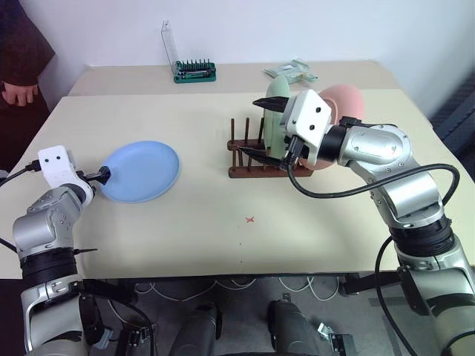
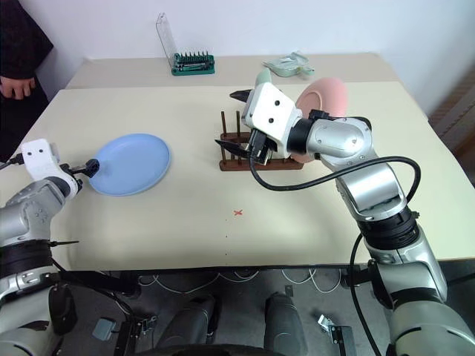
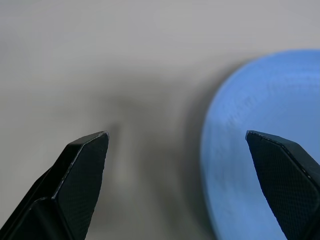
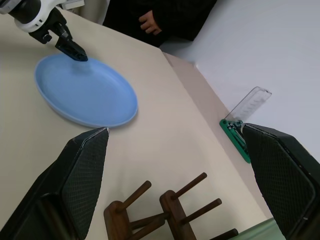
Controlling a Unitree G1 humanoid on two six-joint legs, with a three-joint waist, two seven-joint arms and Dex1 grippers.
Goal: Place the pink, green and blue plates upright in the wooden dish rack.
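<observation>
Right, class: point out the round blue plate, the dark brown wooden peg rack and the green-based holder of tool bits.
Round blue plate (image 1: 141, 170): left eye view, its flat middle.
Dark brown wooden peg rack (image 1: 245, 173): left eye view, front base rail.
Green-based holder of tool bits (image 1: 194, 73): left eye view, green base.

- No words, brands or numbers can be read anywhere.
- The one sign is a small red cross mark (image 1: 251, 219) on the bench (image 1: 185, 245), near its front edge.
</observation>
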